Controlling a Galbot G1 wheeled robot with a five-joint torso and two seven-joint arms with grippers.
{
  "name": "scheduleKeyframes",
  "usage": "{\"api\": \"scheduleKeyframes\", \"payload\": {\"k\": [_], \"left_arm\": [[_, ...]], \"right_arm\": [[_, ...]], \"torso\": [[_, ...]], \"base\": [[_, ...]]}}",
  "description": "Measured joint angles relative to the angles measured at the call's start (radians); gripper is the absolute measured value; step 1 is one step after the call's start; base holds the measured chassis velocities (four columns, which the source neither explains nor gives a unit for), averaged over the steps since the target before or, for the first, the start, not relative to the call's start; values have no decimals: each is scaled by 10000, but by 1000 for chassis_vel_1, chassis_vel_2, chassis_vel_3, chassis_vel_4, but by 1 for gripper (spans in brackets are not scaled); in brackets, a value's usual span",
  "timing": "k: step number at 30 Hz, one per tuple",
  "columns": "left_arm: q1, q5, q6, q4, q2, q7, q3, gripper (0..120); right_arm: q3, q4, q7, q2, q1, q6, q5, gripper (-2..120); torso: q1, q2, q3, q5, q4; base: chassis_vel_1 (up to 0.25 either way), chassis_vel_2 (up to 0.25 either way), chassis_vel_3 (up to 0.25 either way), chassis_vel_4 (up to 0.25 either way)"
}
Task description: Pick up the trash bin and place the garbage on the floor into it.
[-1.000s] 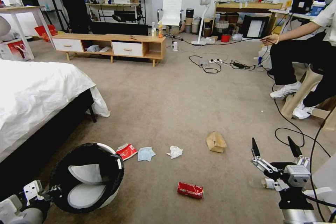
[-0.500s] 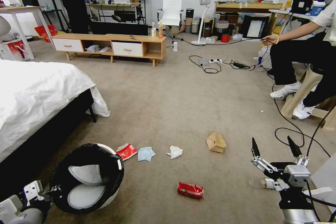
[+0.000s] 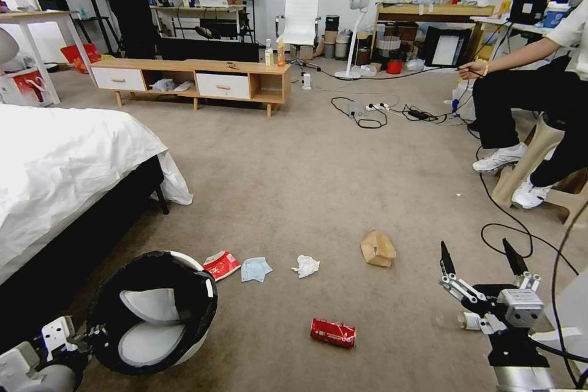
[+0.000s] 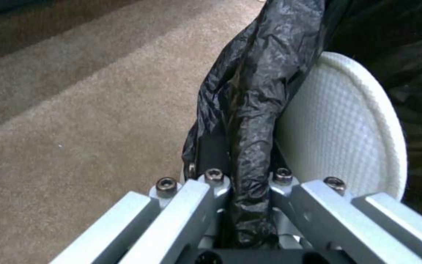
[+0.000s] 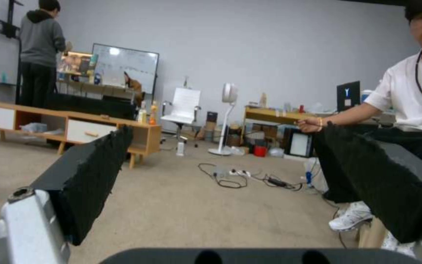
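Observation:
The trash bin [image 3: 153, 306], white with a black bag liner, hangs tilted at the lower left, its mouth facing me. My left gripper [image 3: 86, 335] is shut on its lined rim [image 4: 250, 121], with the fingers [image 4: 187, 205] closed over the black plastic. On the floor [image 3: 318, 184] lie a red-white snack wrapper [image 3: 222, 264], a light blue mask [image 3: 255, 269], a white tissue wad [image 3: 305, 266], a brown paper bag [image 3: 377, 248] and a red can [image 3: 332, 332]. Right of the can and bag, my right gripper [image 3: 478, 257] [image 5: 230, 165] stands open and holds nothing.
A bed [image 3: 61, 165] with white sheets fills the left side. A seated person's legs [image 3: 520, 153] and black cables [image 3: 508, 229] lie to the right. A low wooden cabinet [image 3: 196, 76] and more cables [image 3: 367, 113] stand far back. Open carpet lies ahead.

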Motion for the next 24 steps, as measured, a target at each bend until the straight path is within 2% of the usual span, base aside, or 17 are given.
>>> {"api": "scheduleKeyframes", "payload": {"k": [24], "left_arm": [[33,53,1,11,-35,28,-74,2]], "right_arm": [[-23,-90,-4,-77,93,59,44,100]], "torso": [[0,0,0,0,0]], "base": [[-13,13,17,-14]]}}
